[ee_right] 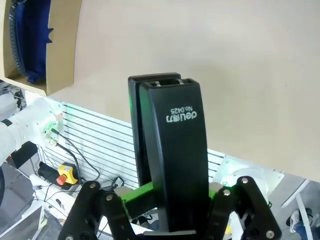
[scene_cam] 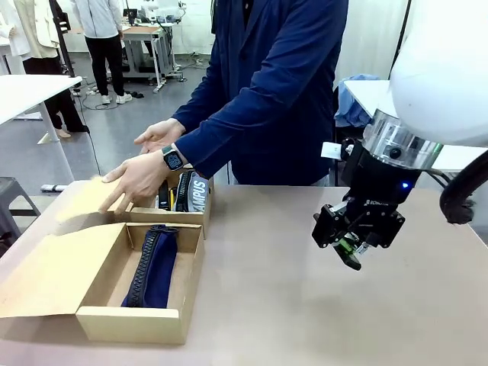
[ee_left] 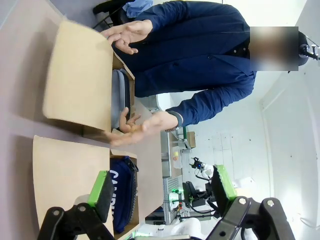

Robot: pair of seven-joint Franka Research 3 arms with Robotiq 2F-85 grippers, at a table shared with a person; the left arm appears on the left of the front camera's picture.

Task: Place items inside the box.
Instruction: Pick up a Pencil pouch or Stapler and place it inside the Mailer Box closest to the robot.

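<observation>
The black stapler (ee_right: 170, 150) is clamped lengthwise in your right pincer (scene_cam: 352, 248), both pads closed on its sides. It hangs above the right part of the counter (scene_cam: 305, 320), well apart from the boxes. Expect it to be stiff, fairly heavy for its size and smooth-skinned, so it could slip or pivot; a hold across the middle of the body looks safest. Your left pincer (ee_left: 161, 187) stands open and empty. At the counter's near-left corner the open cardboard box (scene_cam: 133, 324) holds a navy zip pencil case (scene_cam: 152, 267), with bare floor beside it. Behind it, the person's hand (scene_cam: 137, 179) rests on a second box (scene_cam: 164, 217) holding the "CAMPUS" pouch (scene_cam: 197, 194).
</observation>
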